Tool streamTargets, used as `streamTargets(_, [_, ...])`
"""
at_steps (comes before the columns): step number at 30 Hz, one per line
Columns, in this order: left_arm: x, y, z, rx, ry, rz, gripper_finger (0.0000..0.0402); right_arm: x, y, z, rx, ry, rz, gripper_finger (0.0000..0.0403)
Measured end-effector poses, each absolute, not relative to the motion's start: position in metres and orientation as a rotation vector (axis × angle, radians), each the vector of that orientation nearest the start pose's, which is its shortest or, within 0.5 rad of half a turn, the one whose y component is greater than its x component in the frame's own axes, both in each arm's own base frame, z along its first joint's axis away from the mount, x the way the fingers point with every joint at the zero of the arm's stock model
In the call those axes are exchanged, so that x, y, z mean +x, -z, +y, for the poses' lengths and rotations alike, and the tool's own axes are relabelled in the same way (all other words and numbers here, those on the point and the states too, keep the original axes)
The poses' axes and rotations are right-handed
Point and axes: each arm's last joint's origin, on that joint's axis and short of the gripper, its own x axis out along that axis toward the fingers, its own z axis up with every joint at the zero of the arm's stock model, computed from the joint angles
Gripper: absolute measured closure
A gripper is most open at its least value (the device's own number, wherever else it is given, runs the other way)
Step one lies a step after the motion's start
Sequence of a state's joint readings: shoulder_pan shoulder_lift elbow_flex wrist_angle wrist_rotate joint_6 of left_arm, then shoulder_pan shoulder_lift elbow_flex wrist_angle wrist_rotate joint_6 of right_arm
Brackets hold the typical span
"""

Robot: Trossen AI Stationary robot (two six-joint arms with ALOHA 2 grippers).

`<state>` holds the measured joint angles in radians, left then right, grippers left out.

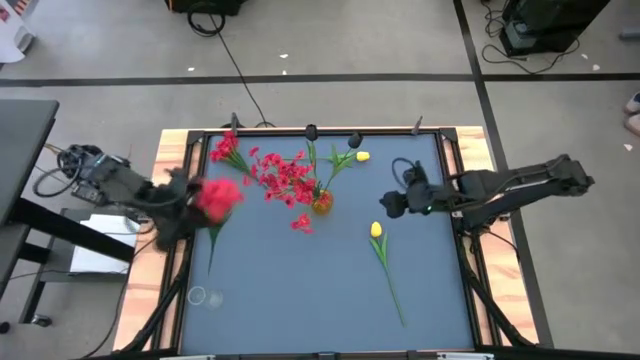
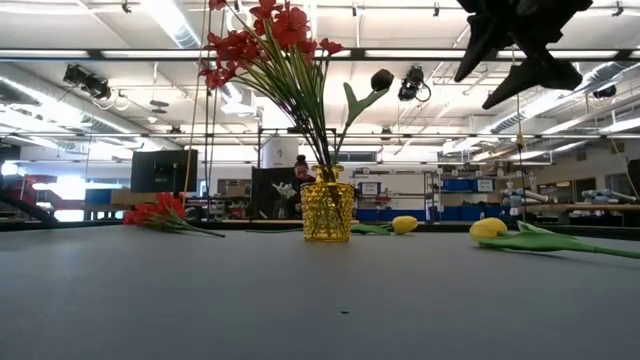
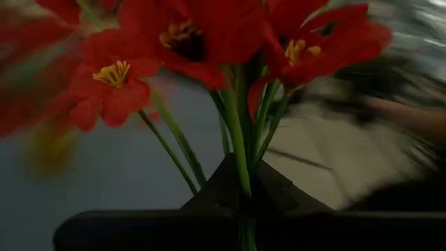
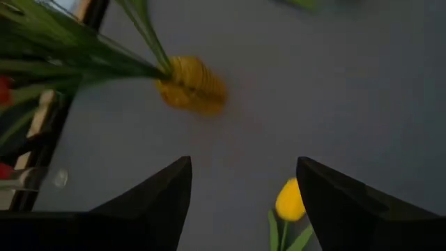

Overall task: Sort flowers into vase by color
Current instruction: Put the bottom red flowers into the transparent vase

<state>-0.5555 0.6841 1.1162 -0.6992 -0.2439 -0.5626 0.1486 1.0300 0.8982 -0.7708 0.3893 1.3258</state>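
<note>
Sorting is half done: left hand (image 1: 190,205) is clenched on a red flower bunch (image 1: 218,196) and must set it down on the mat, well apart from the yellow vase (image 1: 321,202). Right hand (image 4: 244,183) is released, with a yellow tulip (image 4: 290,199) lying just below its fingers.

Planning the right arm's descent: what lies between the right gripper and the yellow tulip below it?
Nothing: in the right wrist view only bare mat separates the open right gripper from the yellow tulip.
</note>
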Motion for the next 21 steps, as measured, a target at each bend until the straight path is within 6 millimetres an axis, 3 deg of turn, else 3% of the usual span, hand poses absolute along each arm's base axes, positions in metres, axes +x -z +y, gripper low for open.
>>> streamTargets(4, [0.097, -0.405, -0.067, -0.32, 0.449, 0.244, 0.0385, 0.205, -0.272, 0.034, 1.045, 0.755, 0.601, 0.0139])
streamTargets(12, [0.086, -0.369, -0.085, -0.261, 0.582, 0.291, 0.0392, 0.226, -0.253, 0.067, 1.109, 0.754, 0.562, 0.0139])
streamTargets(21, [0.067, -0.355, -0.083, -0.177, 0.728, 0.202, 0.0392, 0.24, -0.239, 0.084, 1.229, 0.767, 0.532, 0.014])
